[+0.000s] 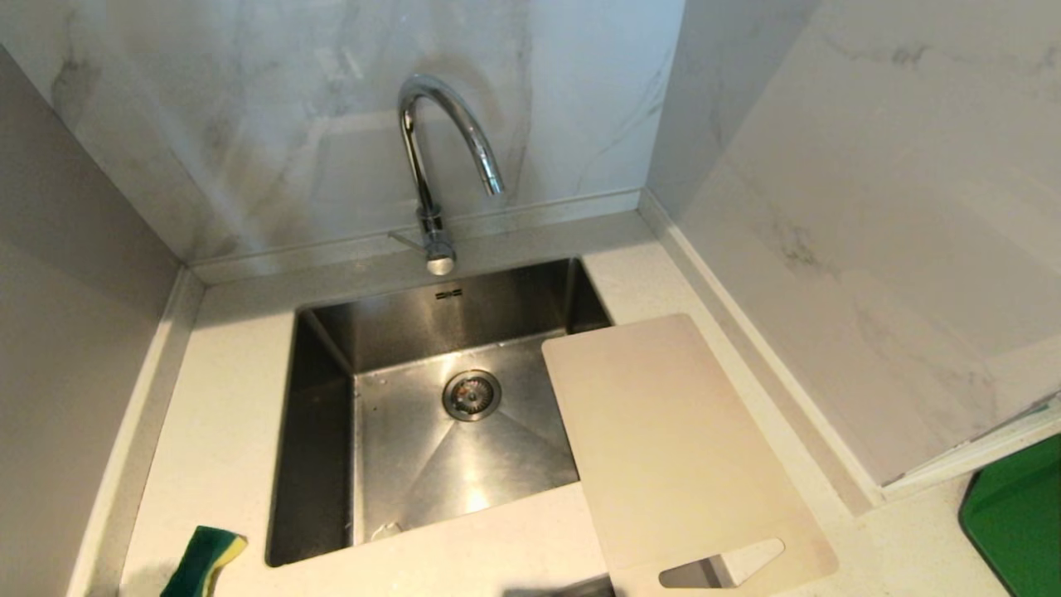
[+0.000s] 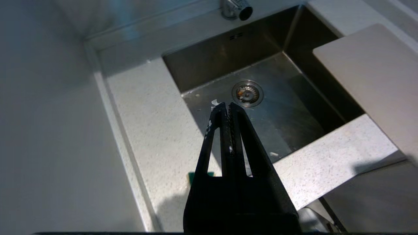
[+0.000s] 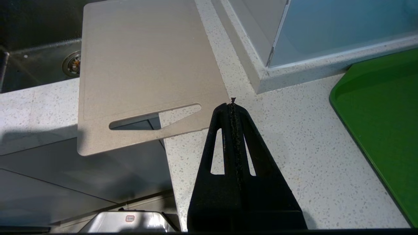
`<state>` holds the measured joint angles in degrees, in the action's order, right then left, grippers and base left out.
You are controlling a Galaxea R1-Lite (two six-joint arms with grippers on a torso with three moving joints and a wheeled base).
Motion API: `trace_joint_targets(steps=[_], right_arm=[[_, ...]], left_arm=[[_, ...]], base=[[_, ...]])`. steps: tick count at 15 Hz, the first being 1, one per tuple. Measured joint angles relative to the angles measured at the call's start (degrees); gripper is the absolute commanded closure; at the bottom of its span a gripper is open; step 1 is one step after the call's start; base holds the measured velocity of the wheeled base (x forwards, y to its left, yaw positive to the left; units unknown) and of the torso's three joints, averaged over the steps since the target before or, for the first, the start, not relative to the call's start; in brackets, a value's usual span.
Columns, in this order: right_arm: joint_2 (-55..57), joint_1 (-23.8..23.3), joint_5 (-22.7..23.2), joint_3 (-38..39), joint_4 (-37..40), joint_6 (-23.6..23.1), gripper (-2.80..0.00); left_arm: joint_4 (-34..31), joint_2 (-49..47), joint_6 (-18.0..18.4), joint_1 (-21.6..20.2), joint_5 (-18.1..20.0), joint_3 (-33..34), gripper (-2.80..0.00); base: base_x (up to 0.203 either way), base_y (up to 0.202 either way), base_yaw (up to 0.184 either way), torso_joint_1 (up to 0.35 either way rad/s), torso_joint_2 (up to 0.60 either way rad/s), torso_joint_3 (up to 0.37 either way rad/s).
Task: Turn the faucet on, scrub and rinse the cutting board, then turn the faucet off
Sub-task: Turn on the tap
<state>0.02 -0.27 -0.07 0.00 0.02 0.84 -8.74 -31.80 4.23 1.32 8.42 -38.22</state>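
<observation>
The cutting board [image 1: 671, 448] lies flat on the counter [image 1: 224, 431] at the right side of the sink [image 1: 319, 464], its far left corner jutting over the basin and its near end, the one with the slanted handle cutout, hanging past the counter's front edge. The faucet [image 1: 435, 166] stands behind the sink at the middle of its back rim, spout arching forward over the basin, its thin lever pointing to the left at the base; no water is running, and the steel floor around the drain [image 1: 471, 395] shows only a few pale specks.

The left gripper [image 2: 227, 106] hangs above the near left part of the sink with its fingers pressed together, holding nothing. The right gripper [image 3: 233, 105] sits over the counter just beside the board's handle end (apart from it, not touching), fingers likewise closed and empty.

A green-and-yellow sponge [image 1: 203, 560] rests on the counter at the sink's near left corner. A bright green tray [image 1: 1015, 514] lies on the counter well to the right, beyond the wall corner.
</observation>
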Motion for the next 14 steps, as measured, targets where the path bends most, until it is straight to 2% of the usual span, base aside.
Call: trace_joint_targets(steps=[4, 8, 11, 14], right_arm=[[0.0, 0.0, -0.01, 0.0, -0.02, 0.02, 0.0], [0.0, 0.0, -0.03, 0.0, -0.02, 0.02, 0.0], [0.0, 0.0, -0.03, 0.0, -0.02, 0.01, 0.0], [0.0, 0.0, -0.01, 0.0, -0.02, -0.02, 0.0]], left_arm=[[-3.94, -14.68, 2.18, -2.99, 4.97, -17.3, 0.0], [-9.19, -30.37, 3.47, -3.32, 5.79, -34.9, 0.0], [-12.07, -42.98, 3.53, 1.81, 2.21, -43.61, 0.0], [-10.9, -56.62, 2.87, 7.56, -2.59, -49.8, 0.0]], base=[[0.0, 0.0, 0.0, 0.0, 0.0, 0.0], [0.0, 0.0, 0.0, 0.0, 0.0, 0.0], [0.0, 0.0, 0.0, 0.0, 0.0, 0.0], [0.0, 0.0, 0.0, 0.0, 0.0, 0.0]])
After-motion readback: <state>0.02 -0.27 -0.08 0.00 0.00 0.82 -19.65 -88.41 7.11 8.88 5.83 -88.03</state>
